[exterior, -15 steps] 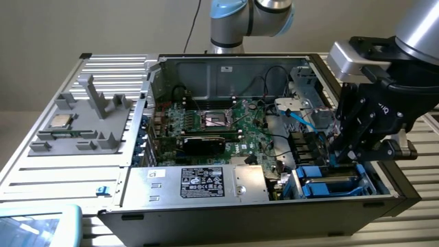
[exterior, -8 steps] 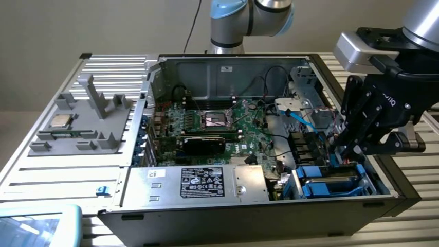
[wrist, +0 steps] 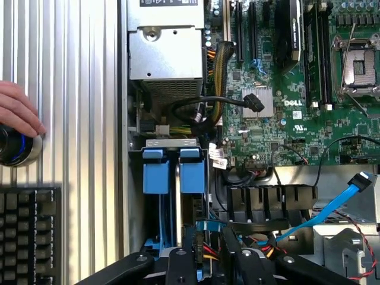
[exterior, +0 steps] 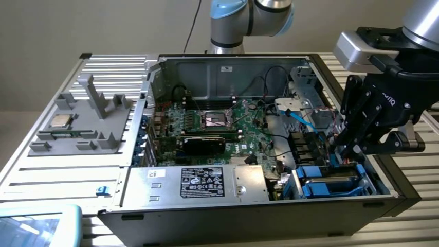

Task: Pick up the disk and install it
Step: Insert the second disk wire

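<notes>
The disk stands on edge in the drive bay at the near right corner of the open computer case, its blue carrier tabs facing up. My gripper reaches down into the far end of that bay. In the wrist view the gripper sits over the disk's end, and its black fingers straddle a blue carrier tab there, not yet shut on it.
A second blue carrier sits beside the disk. Close by are the silver power supply, a loose blue cable and the motherboard. A grey fixture holds a CPU chip. A hand rests on a knob above a keyboard.
</notes>
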`<state>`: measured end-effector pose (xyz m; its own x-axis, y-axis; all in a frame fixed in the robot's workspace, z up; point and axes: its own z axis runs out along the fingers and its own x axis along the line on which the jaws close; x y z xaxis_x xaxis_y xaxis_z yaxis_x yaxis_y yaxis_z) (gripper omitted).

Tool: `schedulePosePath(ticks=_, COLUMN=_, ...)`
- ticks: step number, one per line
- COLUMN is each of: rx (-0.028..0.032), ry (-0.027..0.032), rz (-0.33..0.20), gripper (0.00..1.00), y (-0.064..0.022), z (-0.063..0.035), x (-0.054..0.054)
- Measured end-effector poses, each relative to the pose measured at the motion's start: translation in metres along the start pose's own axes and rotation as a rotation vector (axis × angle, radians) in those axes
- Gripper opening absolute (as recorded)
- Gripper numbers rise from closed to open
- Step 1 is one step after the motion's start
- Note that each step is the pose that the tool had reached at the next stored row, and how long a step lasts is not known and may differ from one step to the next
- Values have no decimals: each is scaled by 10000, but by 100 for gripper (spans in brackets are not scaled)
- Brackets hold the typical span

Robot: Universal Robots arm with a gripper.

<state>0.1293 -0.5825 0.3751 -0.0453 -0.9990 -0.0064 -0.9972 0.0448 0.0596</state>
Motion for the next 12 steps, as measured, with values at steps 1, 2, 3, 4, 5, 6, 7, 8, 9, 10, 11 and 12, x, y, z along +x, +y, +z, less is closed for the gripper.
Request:
schedulePosePath(ticks=1, rx=-4, ry=-1, rz=0, gripper=30, y=0, z=0, x=0)
schedulePosePath(ticks=2, rx=-9, ry=0, rz=0, gripper=30, y=0, z=0, x=0)
schedulePosePath(ticks=3, rx=-13, ry=-1, rz=0, gripper=30, y=0, z=0, x=0)
schedulePosePath(ticks=4, rx=-17, ry=1, rz=0, gripper=30, y=-1, z=0, x=0)
schedulePosePath(ticks=5, rx=-21, ry=1, rz=0, gripper=28, y=-1, z=0, x=0)
schedulePosePath(ticks=6, rx=-25, ry=0, rz=0, gripper=28, y=-1, z=0, x=0)
schedulePosePath(ticks=7, rx=-30, ry=1, rz=0, gripper=22, y=-1, z=0, x=0)
schedulePosePath(ticks=8, rx=-34, ry=1, rz=0, gripper=15, y=-2, z=0, x=0)
schedulePosePath(ticks=9, rx=-38, ry=1, rz=0, gripper=11, y=-2, z=0, x=0)
schedulePosePath(ticks=10, rx=-42, ry=1, rz=1, gripper=11, y=-2, z=0, x=0)
schedulePosePath(ticks=11, rx=-46, ry=2, rz=1, gripper=11, y=-2, z=0, x=0)
schedulePosePath(ticks=12, rx=-49, ry=1, rz=0, gripper=11, y=-2, z=0, x=0)
